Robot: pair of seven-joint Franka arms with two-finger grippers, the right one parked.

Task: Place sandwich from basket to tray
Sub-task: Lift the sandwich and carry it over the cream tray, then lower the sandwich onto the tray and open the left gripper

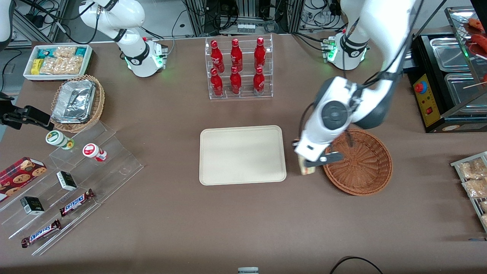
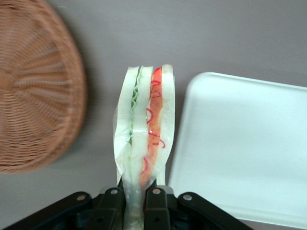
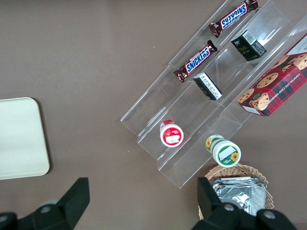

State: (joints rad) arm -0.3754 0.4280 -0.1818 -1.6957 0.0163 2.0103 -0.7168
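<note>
- Sandwich (image 2: 144,139): held clear of the basket, over the bare brown tabletop in the gap between basket and tray. It stands on edge, cut side toward the wrist camera, showing green filling on one side and red and pink on the other between pale bread, all inside a clear wrapper. In the front view only a small part of it (image 1: 306,168) shows below the arm.
- Gripper (image 2: 135,199): the left arm's two black fingers are clamped on the narrow end of the sandwich, one on each bread face. It hangs just beside the basket rim, on the side facing the tray.
- Basket (image 1: 361,161): round, reddish-brown wicker, toward the working arm's end of the table, with nothing visible inside it. Its rim is near the sandwich but apart from it.
- Tray (image 1: 242,155): cream-beige, rectangular, at mid-table, nothing on it. Its short edge lies near the sandwich.
- Bottle rack (image 1: 239,67): clear acrylic, holding red bottles, farther from the front camera than the tray.
</note>
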